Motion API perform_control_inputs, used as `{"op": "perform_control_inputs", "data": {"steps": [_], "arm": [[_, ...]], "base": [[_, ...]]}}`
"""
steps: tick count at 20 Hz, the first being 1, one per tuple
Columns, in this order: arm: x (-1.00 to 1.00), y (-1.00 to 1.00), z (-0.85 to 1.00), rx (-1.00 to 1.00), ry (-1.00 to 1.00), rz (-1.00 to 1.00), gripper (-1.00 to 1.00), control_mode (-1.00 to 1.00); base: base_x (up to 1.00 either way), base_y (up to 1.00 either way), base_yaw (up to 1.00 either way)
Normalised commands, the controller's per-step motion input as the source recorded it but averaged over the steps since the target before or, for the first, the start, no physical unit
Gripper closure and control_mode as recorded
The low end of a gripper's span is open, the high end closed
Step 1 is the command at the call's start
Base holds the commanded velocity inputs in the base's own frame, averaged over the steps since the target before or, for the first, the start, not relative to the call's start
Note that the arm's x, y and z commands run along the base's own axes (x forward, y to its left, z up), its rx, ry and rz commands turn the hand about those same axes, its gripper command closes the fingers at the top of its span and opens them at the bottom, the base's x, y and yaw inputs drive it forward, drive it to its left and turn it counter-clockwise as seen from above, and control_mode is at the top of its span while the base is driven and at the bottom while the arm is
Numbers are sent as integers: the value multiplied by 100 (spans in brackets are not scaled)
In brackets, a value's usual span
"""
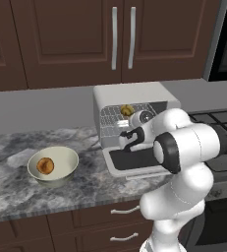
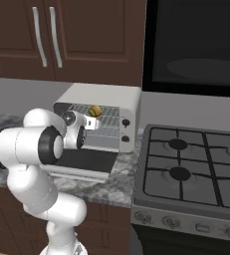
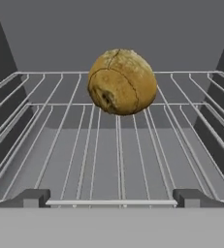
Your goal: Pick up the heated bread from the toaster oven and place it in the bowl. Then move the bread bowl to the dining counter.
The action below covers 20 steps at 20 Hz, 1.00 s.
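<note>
Ahead of the open jaws sits the lumpy golden-yellow bread roll (image 3: 122,81) with brown cracks, on the pale silver-grey wire rack (image 3: 118,150). The boxy toaster oven (image 1: 134,96) is light grey, its dropped door pane dark.

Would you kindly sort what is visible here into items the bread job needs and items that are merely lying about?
Needed:
- small golden-yellow roll on the wire rack
- boxy light-grey toaster oven, door down
- round pale cream bowl
- open end effector

Lying about:
- orange-brown bun in the bowl
- black gas hob
- dark brown wall cabinets
</note>
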Motion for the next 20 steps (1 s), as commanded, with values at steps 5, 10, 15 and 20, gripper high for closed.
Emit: {"op": "perform_control_inputs", "data": {"steps": [5,10,15,20], "arm": [[-4,0,0,0,3,0,-100,-100],[-5,0,34,0,-14,0,-100,-100],[16,0,6,-2,-1,0,-100,-100],[32,0,-17,-6,1,0,-100,-100]], "base": [[0,0,0],[0,0,0],[0,0,0],[0,0,0]]}}
